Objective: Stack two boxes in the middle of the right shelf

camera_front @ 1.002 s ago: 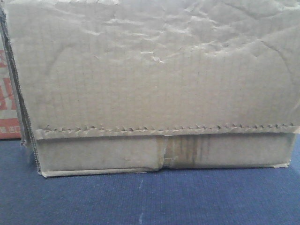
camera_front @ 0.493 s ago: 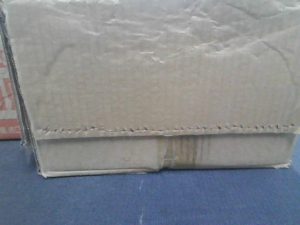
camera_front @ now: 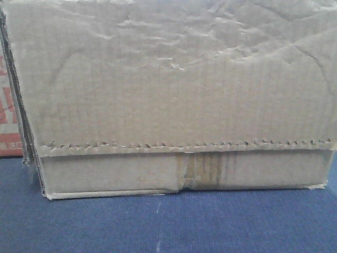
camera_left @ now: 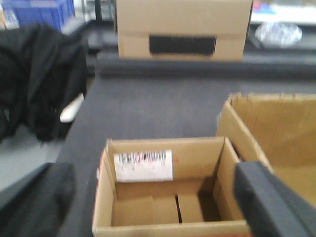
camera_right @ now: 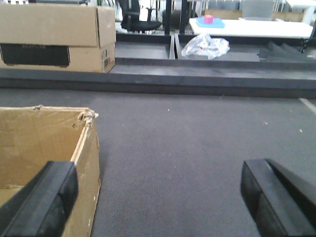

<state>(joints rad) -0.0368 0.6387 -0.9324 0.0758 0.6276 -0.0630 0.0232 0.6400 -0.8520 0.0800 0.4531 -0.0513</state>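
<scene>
A wide brown cardboard box [camera_front: 174,95] with a wrinkled face, a jagged flap edge and yellowed tape fills the front view. It is open-topped in the left wrist view [camera_left: 276,128] and the right wrist view [camera_right: 39,143]. A smaller open box [camera_left: 163,197] with a barcode label stands to its left; its red-printed side shows in the front view [camera_front: 9,116]. My left gripper [camera_left: 155,207] is open above the small box, one finger on each side. My right gripper [camera_right: 158,197] is open, its left finger [camera_right: 47,197] over the large box's right wall. The steel shelf is out of view.
Both boxes stand on dark blue carpet [camera_front: 168,226]. A closed carton with a black panel [camera_left: 182,29] sits far ahead, also in the right wrist view [camera_right: 54,37]. Black clothing [camera_left: 39,84] lies at the left. A plastic bag [camera_right: 205,47] lies beyond a low ledge.
</scene>
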